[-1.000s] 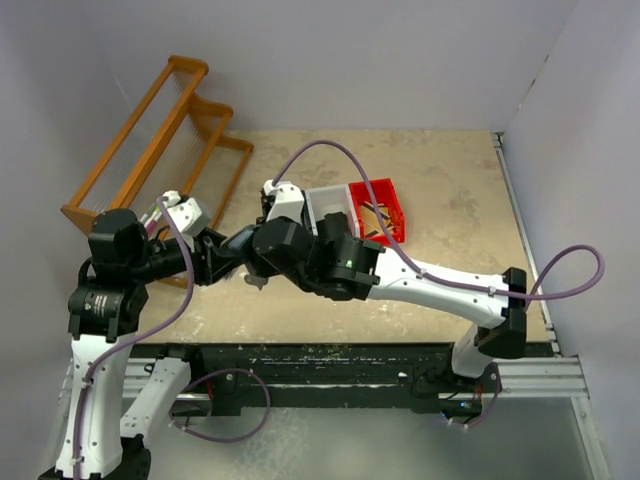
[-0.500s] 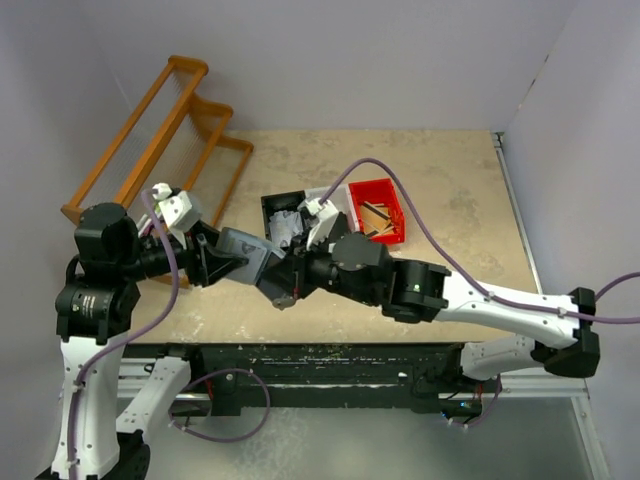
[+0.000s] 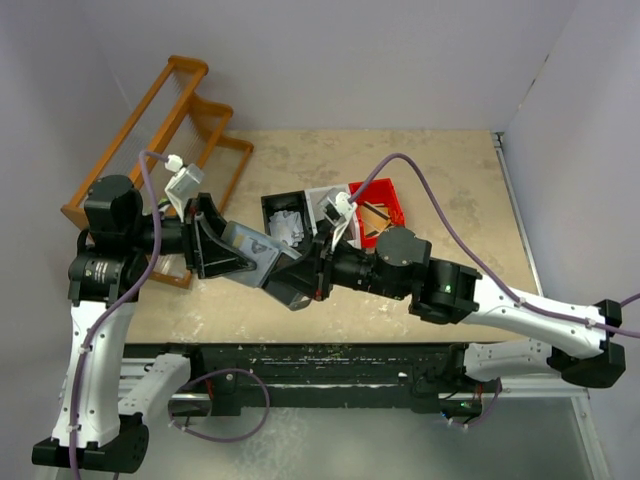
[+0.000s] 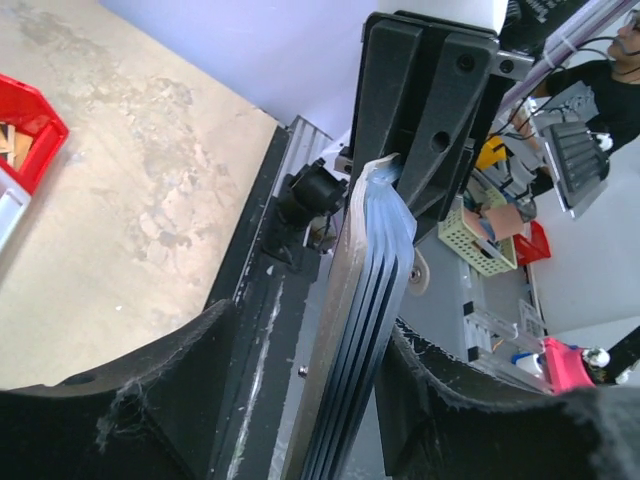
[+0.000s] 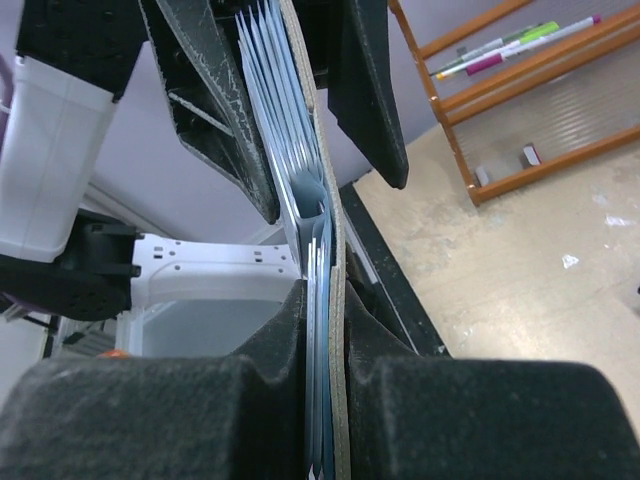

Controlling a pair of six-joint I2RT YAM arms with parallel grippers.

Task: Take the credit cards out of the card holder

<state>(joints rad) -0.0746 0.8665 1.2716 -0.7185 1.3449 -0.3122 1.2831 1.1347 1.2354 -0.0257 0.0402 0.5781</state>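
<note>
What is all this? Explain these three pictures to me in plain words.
Two robot arms are bolted at a table's near edge. One picture looks down from above; the other two come from cameras on each wrist. On the table stand a wooden rack, a black bin and a red bin. Off the table, the right hand is clamped shut on the grey card holder. The left hand straddles its other end; whether it grips is unclear.
</note>
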